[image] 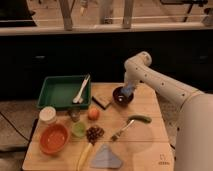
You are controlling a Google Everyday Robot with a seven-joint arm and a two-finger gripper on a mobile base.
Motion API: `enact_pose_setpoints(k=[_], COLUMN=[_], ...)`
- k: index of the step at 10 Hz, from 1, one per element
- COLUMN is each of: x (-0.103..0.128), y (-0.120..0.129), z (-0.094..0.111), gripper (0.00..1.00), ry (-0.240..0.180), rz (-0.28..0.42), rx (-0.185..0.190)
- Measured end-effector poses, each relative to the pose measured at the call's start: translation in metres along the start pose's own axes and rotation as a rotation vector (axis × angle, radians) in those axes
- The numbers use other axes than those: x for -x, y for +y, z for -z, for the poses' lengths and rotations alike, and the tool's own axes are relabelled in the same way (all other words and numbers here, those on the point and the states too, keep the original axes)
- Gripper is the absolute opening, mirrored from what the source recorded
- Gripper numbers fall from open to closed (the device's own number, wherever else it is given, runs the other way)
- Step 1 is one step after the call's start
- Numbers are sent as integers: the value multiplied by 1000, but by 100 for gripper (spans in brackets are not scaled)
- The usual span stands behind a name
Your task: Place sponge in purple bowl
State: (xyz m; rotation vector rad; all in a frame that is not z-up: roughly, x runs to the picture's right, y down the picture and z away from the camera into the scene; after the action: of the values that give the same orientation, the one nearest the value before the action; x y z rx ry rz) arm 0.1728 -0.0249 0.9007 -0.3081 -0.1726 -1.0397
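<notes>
The purple bowl (121, 96) sits at the back right of the wooden table, dark and glossy inside. My gripper (128, 90) hangs from the white arm right over the bowl's right side. The gripper's light-blue fingers show, just above or inside the bowl's rim. I cannot tell whether the sponge rests in the bowl.
A tan-and-dark pad (101, 101) lies left of the bowl. A green tray (56, 94) holds a white utensil (81, 89). Nearby are an orange bowl (53, 139), green cup (78, 129), orange fruit (93, 114), grapes (93, 134), banana (84, 156), grey-blue cloth (105, 159), fork (120, 132), and green vegetable (140, 119).
</notes>
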Motion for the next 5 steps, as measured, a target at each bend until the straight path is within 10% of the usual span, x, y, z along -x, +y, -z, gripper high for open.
enact_pose_setpoints(k=[5], x=[1], y=[0], z=[1], gripper=[80], ry=[-1], rz=[0], rx=[1])
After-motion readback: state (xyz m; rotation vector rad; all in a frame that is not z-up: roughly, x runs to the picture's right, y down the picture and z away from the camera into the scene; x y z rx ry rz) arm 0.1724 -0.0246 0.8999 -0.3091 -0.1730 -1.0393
